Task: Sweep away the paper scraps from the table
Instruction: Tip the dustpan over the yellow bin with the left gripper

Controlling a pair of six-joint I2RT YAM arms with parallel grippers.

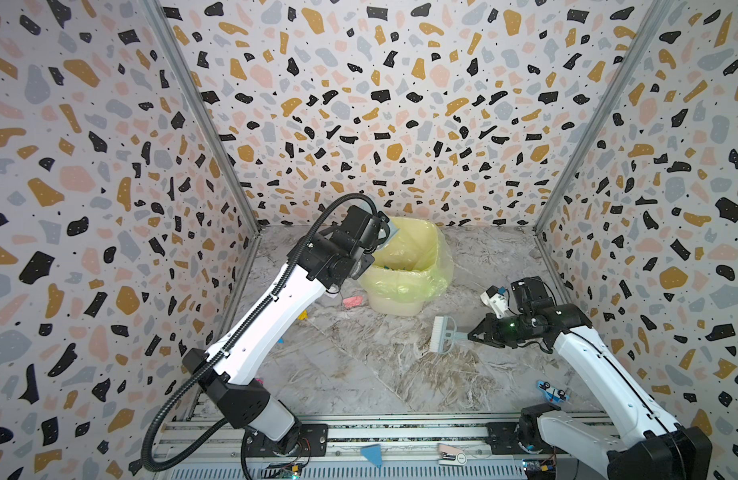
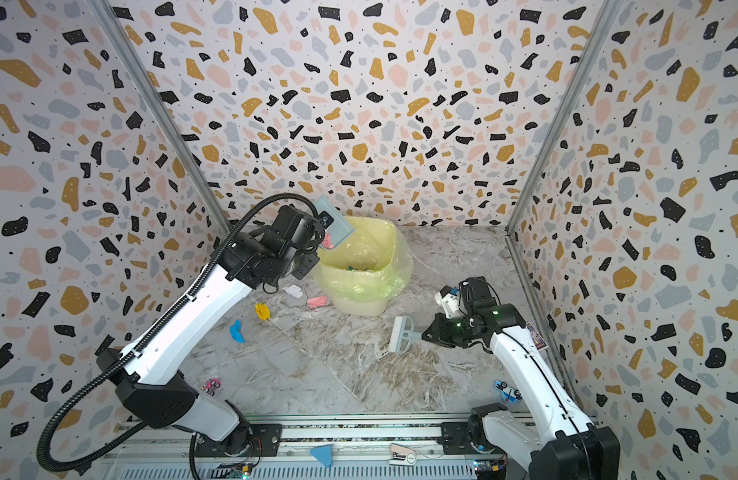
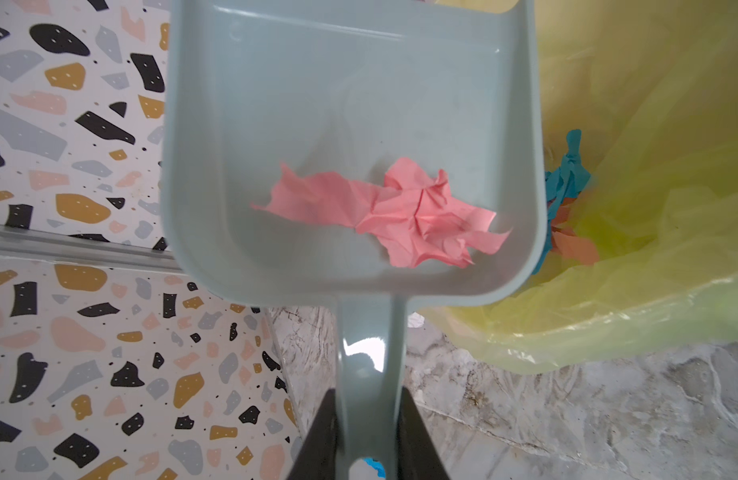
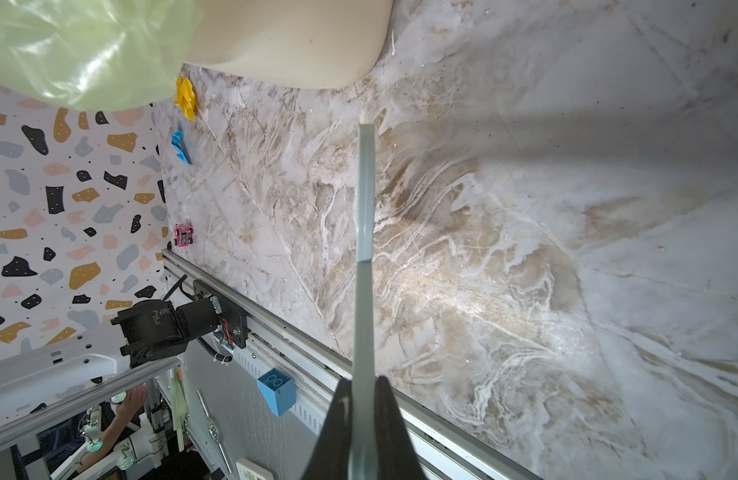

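1. The left gripper [image 3: 365, 415] clamps the dustpan [image 3: 350, 104] handle; a pink scrap [image 3: 392, 216] lies in the pan, held above the yellow-lined bin [image 2: 359, 305].
2. The right gripper [image 4: 363, 399] is closed on the brush [image 2: 402, 332] handle, with the brush head at the middle of the table [image 2: 317, 374].
3. More paper scraps [image 2: 262, 311], yellow, blue, pink and white, lie on the table left of the bin.

Bin [image 2: 361, 305] w/ yellow bag [image 2: 373, 245], dustpan [image 2: 336, 228] over rim, brush [image 2: 402, 334] nearby — pink toy car [image 2: 211, 385], blue toy car [image 2: 508, 391].

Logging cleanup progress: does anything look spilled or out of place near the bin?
Yes. Four paper scraps lie loose on the table left of the bin: pink, white, yellow, blue. Another pink scrap sits in the raised dustpan, not yet tipped in.
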